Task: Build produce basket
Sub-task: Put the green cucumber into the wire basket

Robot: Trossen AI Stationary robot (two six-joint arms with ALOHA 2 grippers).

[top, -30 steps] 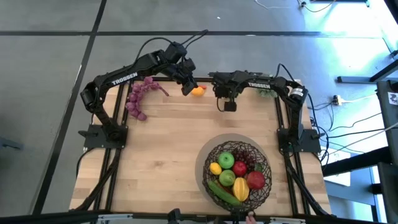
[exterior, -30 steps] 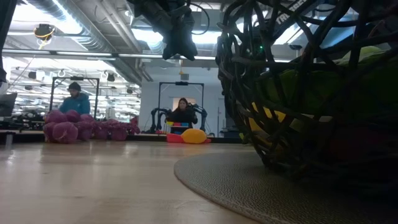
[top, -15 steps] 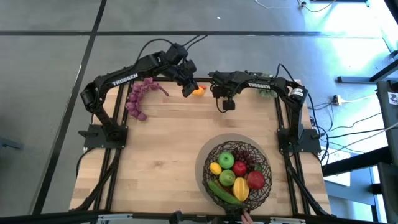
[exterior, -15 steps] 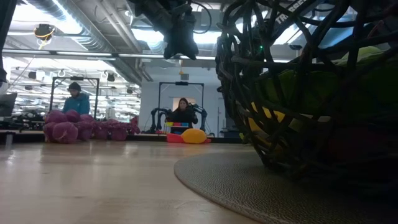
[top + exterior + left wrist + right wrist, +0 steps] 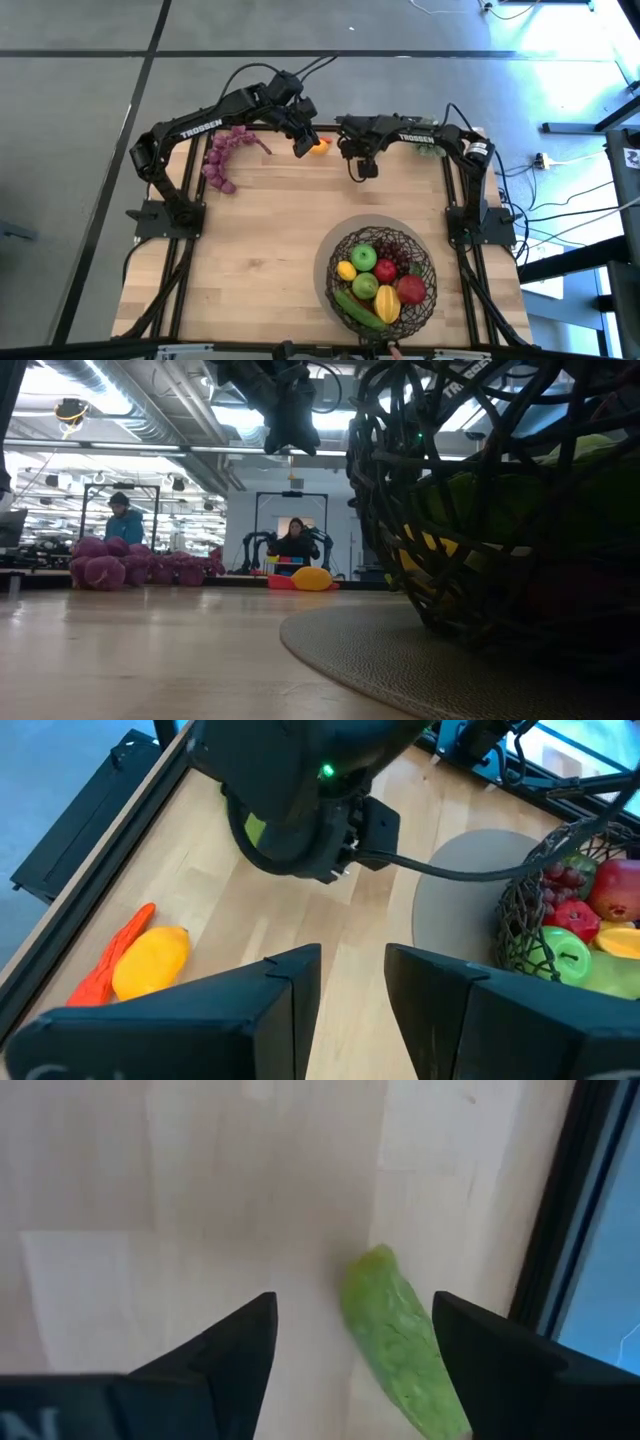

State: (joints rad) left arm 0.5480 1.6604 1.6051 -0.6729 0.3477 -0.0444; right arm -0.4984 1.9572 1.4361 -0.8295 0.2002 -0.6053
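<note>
Arms both reach along the tabletop's point(image 5: 250, 230) far edge, well away from the basket point(image 5: 383, 278). I see my left end effector point(image 5: 352, 982) parted narrowly, empty, near a lemon point(image 5: 150, 962) and carrot point(image 5: 115, 956). My right end effector point(image 5: 355, 1325) stands wide, empty, over a green vegetable point(image 5: 400, 1342). Produce point(image 5: 376, 276) fills the basket.

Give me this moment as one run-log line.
left gripper: open, empty, above lemon | right gripper: open over green vegetable | basket: partly filled
</note>
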